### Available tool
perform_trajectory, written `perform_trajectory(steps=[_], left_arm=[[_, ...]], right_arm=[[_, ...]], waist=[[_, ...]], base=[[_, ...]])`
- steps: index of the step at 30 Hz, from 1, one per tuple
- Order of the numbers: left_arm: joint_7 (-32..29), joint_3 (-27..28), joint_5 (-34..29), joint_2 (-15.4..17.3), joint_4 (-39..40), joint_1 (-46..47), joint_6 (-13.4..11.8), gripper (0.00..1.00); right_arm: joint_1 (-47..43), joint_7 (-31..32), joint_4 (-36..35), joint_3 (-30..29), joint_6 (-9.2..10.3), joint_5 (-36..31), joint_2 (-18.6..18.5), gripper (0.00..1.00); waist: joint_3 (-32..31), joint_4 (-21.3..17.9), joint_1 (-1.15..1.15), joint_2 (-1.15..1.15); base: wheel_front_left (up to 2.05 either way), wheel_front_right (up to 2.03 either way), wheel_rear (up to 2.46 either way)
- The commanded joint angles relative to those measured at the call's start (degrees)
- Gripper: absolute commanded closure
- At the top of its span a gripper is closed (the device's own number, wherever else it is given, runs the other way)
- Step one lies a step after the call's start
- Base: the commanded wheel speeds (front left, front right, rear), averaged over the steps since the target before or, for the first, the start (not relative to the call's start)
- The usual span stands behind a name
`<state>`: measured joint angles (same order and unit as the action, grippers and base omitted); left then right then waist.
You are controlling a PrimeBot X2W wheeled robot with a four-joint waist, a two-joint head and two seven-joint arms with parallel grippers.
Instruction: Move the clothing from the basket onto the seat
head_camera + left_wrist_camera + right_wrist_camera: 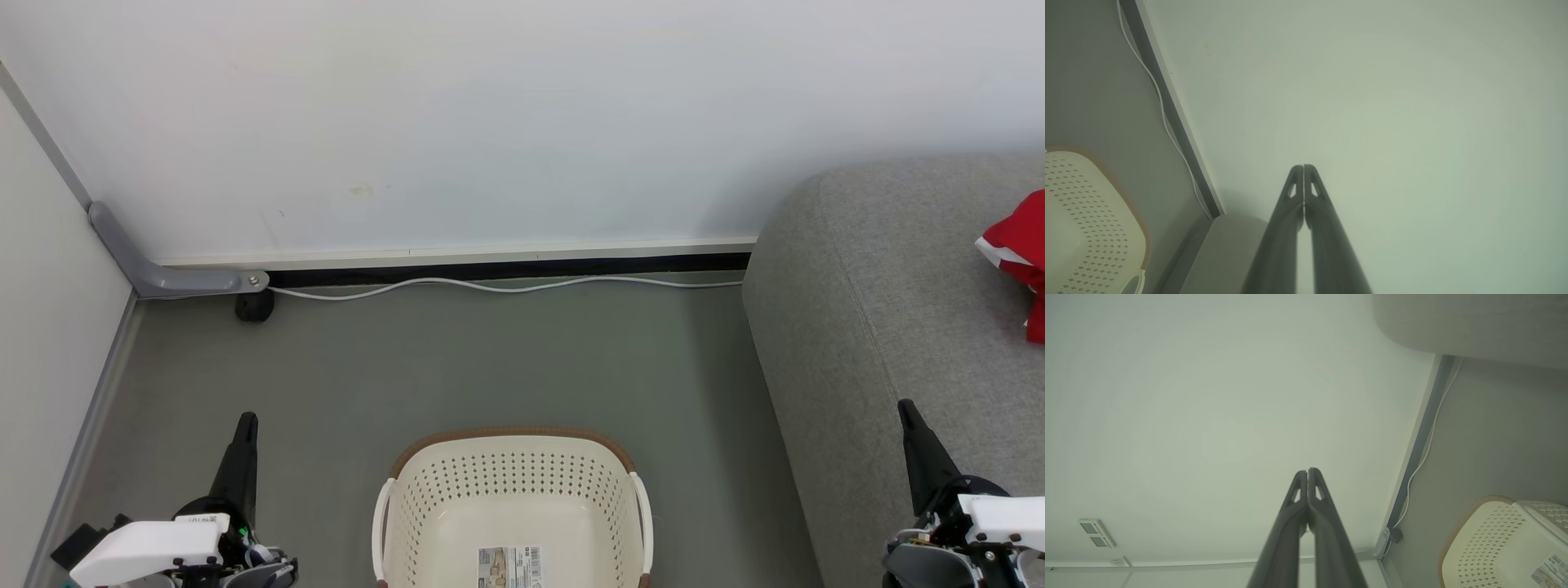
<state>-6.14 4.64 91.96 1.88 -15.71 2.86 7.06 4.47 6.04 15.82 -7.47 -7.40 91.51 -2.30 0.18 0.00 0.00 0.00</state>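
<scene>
Currently the basket (510,478) is sitting on the floor (424,367) between the two grippers, showing a label (510,567) on its bottom whose print is too small to read. The clothing (1016,245), red with white trim, is lying on the seat (882,310). The left gripper (246,420) and right gripper (904,407) are both hanging closed, gripping nothing.

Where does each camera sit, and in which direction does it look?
Head view: on the head, looking down at the basket, floor and seat with clothing; left gripper and right gripper at lower corners.
Left wrist view: on the left wrist, facing the wall along its shut fingers.
Right wrist view: on the right wrist, facing that wall along its shut fingers.
Shared: both wrist views see the basket and white cable.
</scene>
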Motion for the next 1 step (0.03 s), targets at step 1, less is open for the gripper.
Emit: perform_trajectory(steps=[1], left_arm=[[-0.3,1.9,0.2,1.0,1.7,3.3,0.4,1.0]], right_arm=[[1.7,0.4,-1.8,1.0,-0.09,0.7,-0.6,1.0]], waist=[[0.0,0.0,0.0,0.0]], base=[[0.0,0.0,0.0]])
